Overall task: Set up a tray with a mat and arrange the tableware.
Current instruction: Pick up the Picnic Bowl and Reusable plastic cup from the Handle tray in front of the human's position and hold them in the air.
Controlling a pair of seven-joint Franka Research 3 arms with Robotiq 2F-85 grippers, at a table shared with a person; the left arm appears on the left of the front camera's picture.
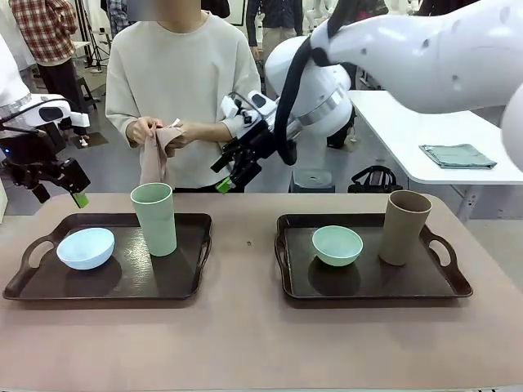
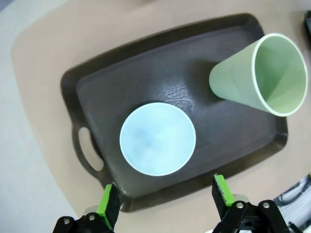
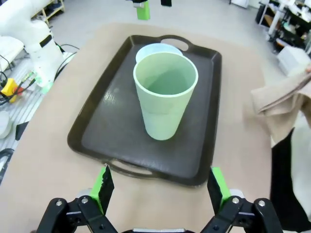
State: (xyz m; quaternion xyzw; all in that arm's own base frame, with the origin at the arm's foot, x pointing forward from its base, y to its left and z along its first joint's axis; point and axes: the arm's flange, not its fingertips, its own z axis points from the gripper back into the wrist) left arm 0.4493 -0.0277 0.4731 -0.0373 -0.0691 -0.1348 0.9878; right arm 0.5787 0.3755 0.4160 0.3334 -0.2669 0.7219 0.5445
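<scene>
Light green cup (image 1: pixel 154 216) stands upright, mouth up, long axis vertical, on the inner half of the left-hand tray (image 1: pixel 122 278) on the worktop (image 1: pixel 245 343). Pale blue bowl (image 1: pixel 86 247) shares that tray, apart from the cup, toward the outer handle.

Right end effector (image 1: pixel 222 175) reaches across the middle and hangs above the worktop past the tray's far inner corner. Jaws wide, nothing held. The cup lies below and ahead of it, centred between its fingers in the right wrist view.

Left end effector (image 1: pixel 60 196) hangs off the tray's far outer corner, jaws wide, empty. In the left wrist view the bowl sits centred between its fingers, with the cup off to one side.

Judgement: right arm is nearer the cup, left arm nearer the bowl.

Mat (image 1: pixel 153 159), a beige cloth, is held in the person's hands (image 1: pixel 163 133) beyond the far edge, not yet on a tray. The tray probably needs clearing first.
</scene>
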